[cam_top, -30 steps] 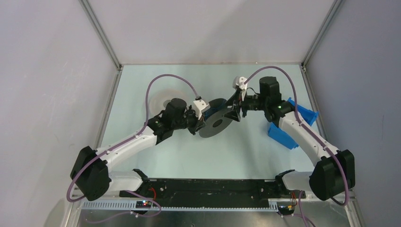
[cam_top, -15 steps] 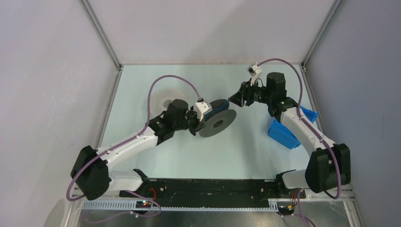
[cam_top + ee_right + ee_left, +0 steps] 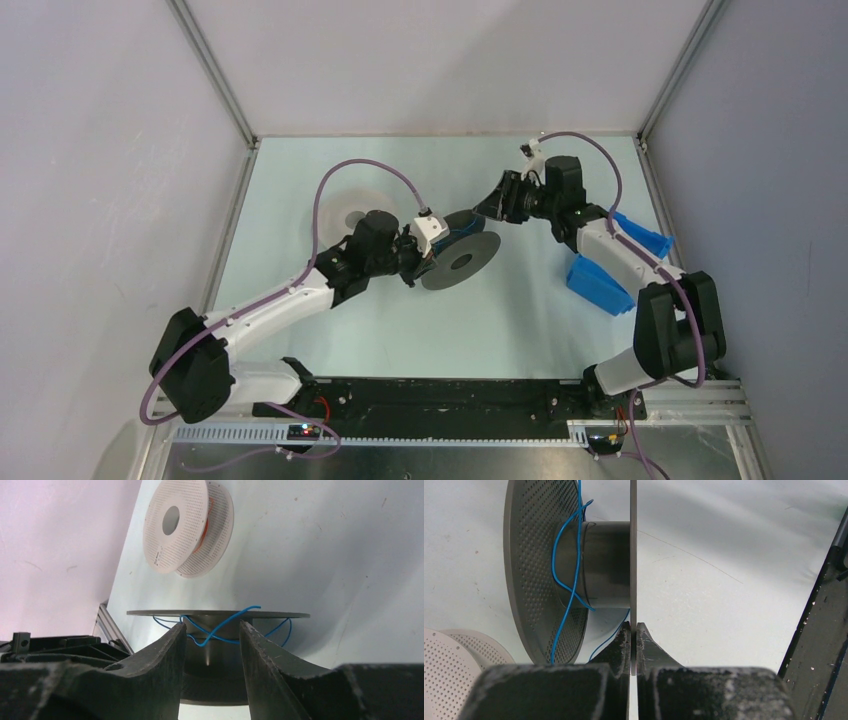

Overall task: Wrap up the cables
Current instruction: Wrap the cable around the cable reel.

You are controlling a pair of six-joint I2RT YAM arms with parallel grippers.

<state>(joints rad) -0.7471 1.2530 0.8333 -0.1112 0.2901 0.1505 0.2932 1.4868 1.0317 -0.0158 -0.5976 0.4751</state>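
Note:
My left gripper point(image 3: 633, 628) is shut on the thin edge of one flange of the dark grey spool point(image 3: 606, 562), holding it up on its side point(image 3: 460, 256). The blue cable point(image 3: 567, 580) lies in loose loops round the spool's hub. My right gripper point(image 3: 212, 630) stands open at the far side of the spool point(image 3: 492, 207), its fingers point(image 3: 167, 647) either side of a blue cable point(image 3: 220, 626) loop near the hub, not touching it. The reddish cable point(image 3: 207, 522) is wound on the white spool point(image 3: 175, 522), which lies on the table.
The white spool point(image 3: 345, 212) rests left of the left wrist. A blue bin sits at the table's right side under the right arm. The enclosure's walls close off the back and both sides. A black rail point(image 3: 824, 630) runs along the near edge.
My right gripper has pulled back from the spool's right face toward the far side, turned, and narrowed its jaws. The left gripper has kept its hold on the spool.

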